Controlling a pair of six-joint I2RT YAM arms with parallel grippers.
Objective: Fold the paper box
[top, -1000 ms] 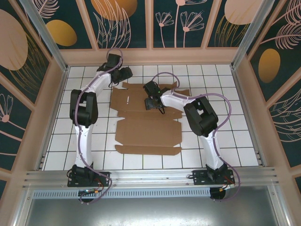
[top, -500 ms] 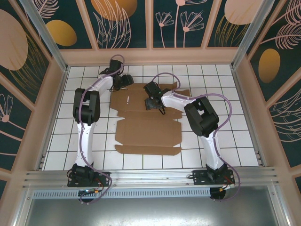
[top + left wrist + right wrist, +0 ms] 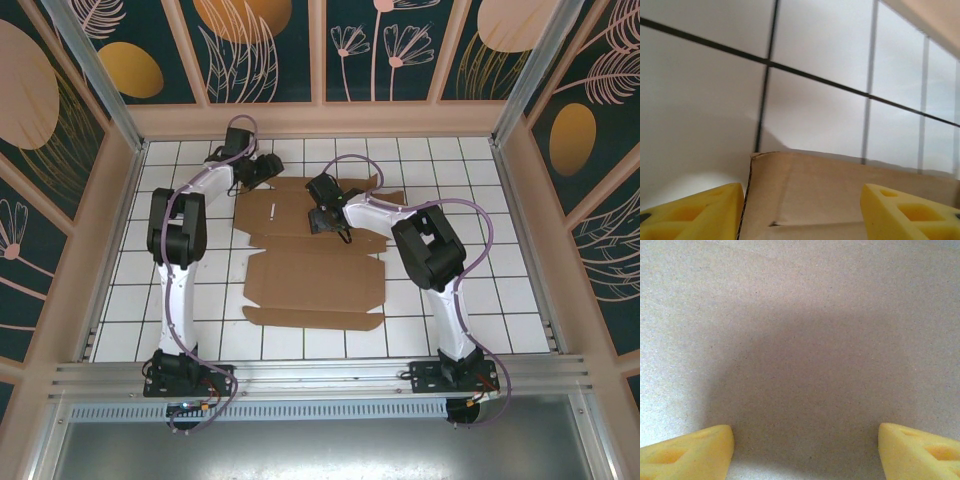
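Fyi you won't find any readable text, labels, brand names or nos. here imo: the paper box (image 3: 315,280) is plain brown cardboard w/o print, and the wall panels (image 3: 250,45) carry just plant drawings.

Left arm (image 3: 185,225) is reaching to the far left, its left gripper (image 3: 266,166) pointing rightward with jaws standing apart; right arm (image 3: 425,250) is bending inward, its right gripper (image 3: 323,218) pointing downward, jaws likewise apart
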